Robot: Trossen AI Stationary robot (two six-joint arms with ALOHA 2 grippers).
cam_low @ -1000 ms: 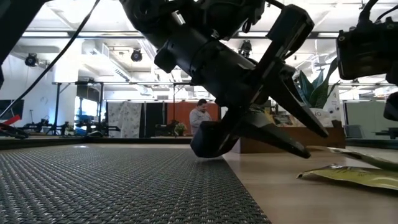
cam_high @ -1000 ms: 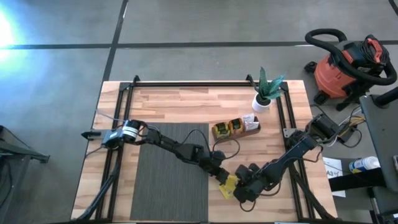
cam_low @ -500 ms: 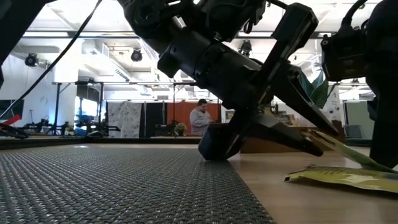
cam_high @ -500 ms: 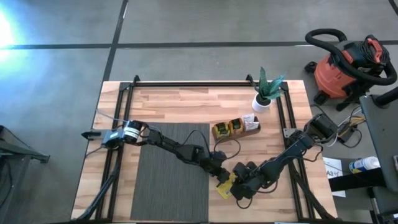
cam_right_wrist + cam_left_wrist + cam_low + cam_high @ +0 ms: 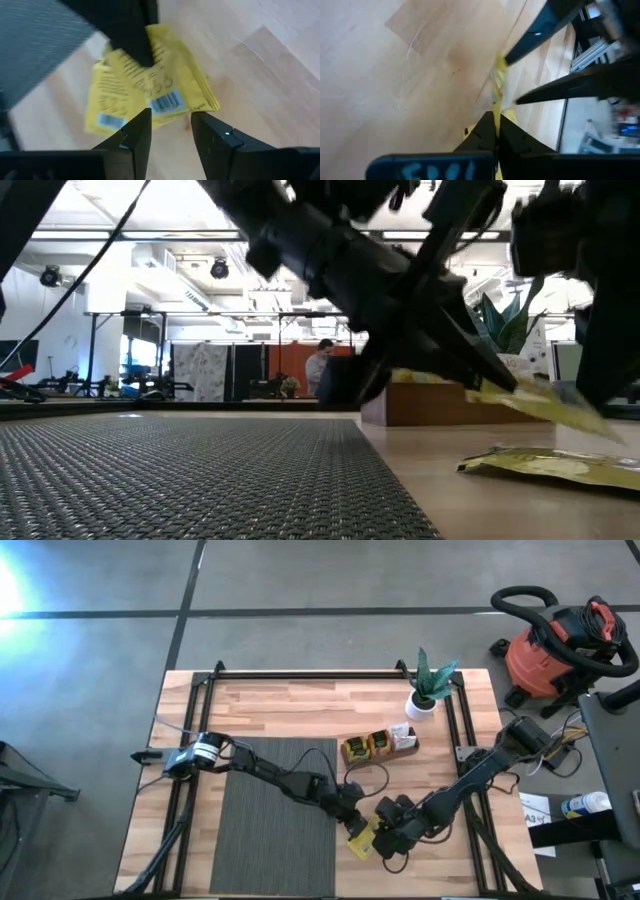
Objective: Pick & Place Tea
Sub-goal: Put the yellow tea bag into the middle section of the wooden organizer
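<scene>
Two yellow tea sachets show near the table's front edge. One hangs tilted above the wood in my left gripper, which is shut on it. The other lies flat on the table just below it. My right gripper is open and faces the left one across the sachets. Its fingers stand on either side of the lifted sachet's free end without plainly touching it. A brown wooden tray behind them holds more sachets. My left gripper pinches one edge of the yellow sachet between its two fingertips. The fingers come slanting down from the table's left. The sachet sticks out past the fingertips, tilted with its free end lower, clear of the table and of the sachet below.
A dark woven mat covers the table's near left part. A potted plant stands at the far right behind the tray. A black frame rail runs along the table's edges. A red vacuum cleaner stands on the floor beyond the right edge.
My left gripper has shut on the upper yellow sachet and raised it, so it now hangs clear of the table; the other sachet has stayed flat. My right gripper has shifted a little toward the left gripper, still open.
</scene>
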